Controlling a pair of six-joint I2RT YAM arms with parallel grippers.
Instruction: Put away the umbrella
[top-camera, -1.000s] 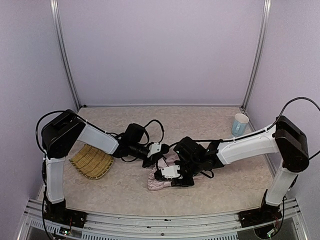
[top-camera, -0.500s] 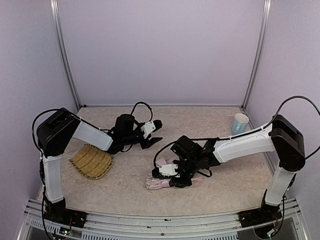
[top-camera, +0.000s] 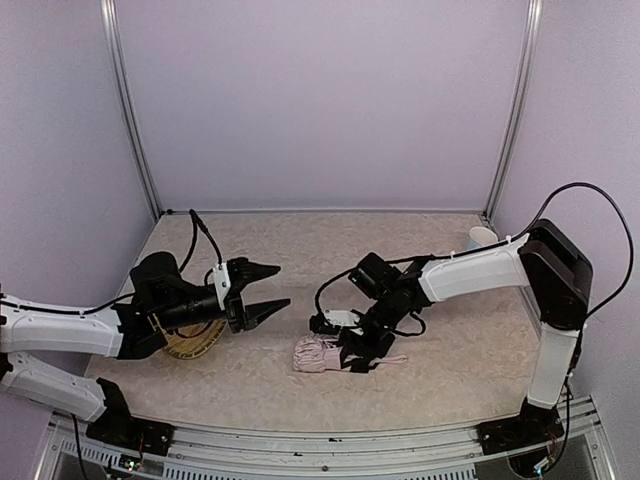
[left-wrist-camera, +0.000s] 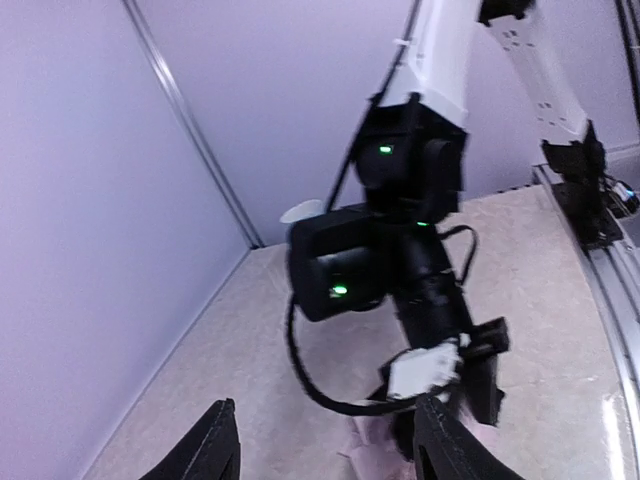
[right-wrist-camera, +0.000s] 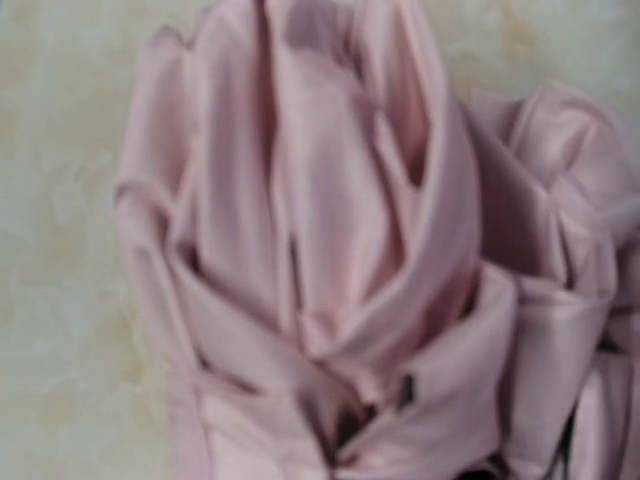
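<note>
The umbrella (top-camera: 318, 354) is seen collapsed into a crumpled pink bundle on the table (top-camera: 400, 250), near its middle and towards the front edge. The right gripper (top-camera: 352, 352) is lowered onto the bundle's right-hand end. Mostly folded pink fabric is shown in the right wrist view, with a few dark glimpses of lining or rib in the creases, so it cannot be told how far those jaws are parted or whether cloth is actually pinched between them. The left gripper (top-camera: 268, 287) is held above the table, well apart from the bundle. Its jaws are spread wide and nothing is held between them (in its own wrist view only bare tips frame the other arm). The woven tray (top-camera: 190, 345) is largely hidden beneath the left arm. The step in hand is judged to be the gathering and tidying of the closed canopy, with stowing not yet begun. For the next move, the loose folds would need to be pinned or wrapped tight and a firm hold secured, since slack fabric could easily be dragged open.
</note>
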